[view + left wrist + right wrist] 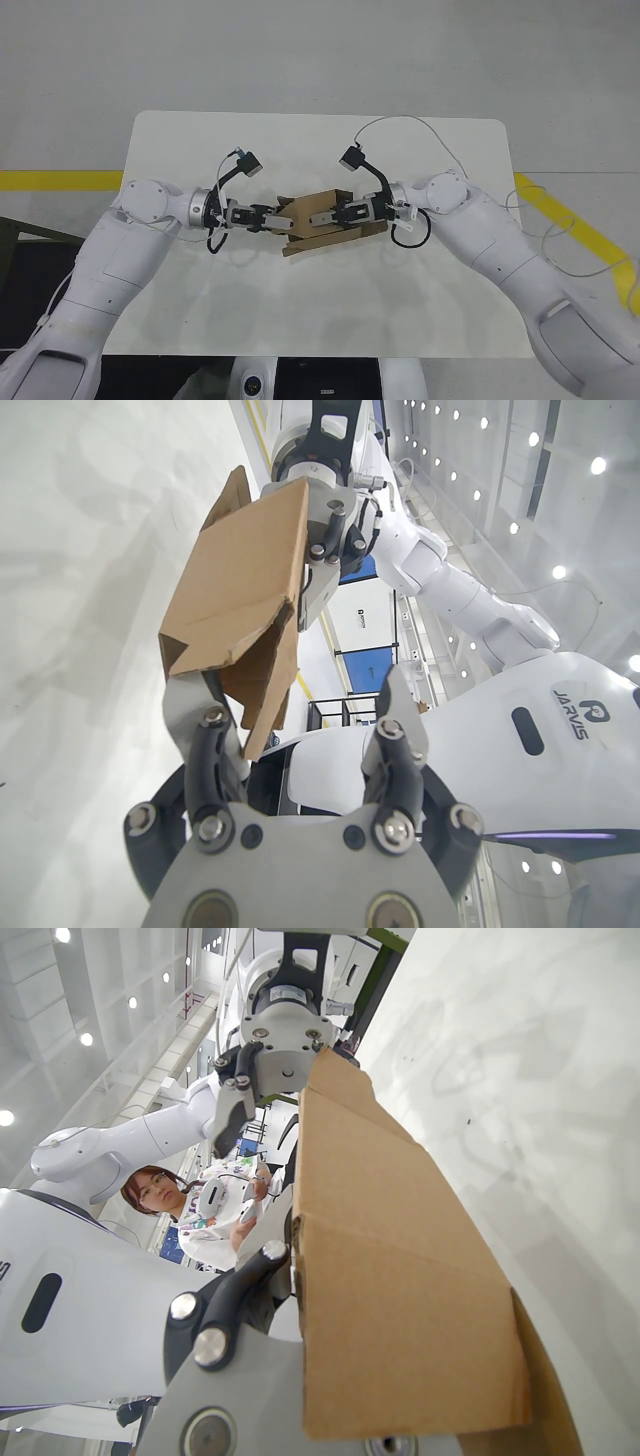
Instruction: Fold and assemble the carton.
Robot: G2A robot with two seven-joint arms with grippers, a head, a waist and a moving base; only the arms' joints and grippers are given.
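Observation:
A brown carton (pixel 322 222), partly folded with flaps loose, is held in the air above the middle of the white table (pixel 450 300) between both arms. My left gripper (pixel 268 217) is at its left end, open wide. In the left wrist view one finger (pixel 187 705) sits under a loose flap of the carton (pixel 240 590), while the other finger (pixel 395 700) stands free. My right gripper (pixel 338 214) is at the carton's right end, shut on a side panel. In the right wrist view that carton panel (pixel 400 1253) hides one finger. The left gripper's free finger (pixel 230 1118) shows at the panel's far end.
Bare table surface lies below the carton, with the back edge closest. Grey floor with a yellow line (pixel 60 180) surrounds the table. A thin cable (pixel 440 135) loops above the right arm.

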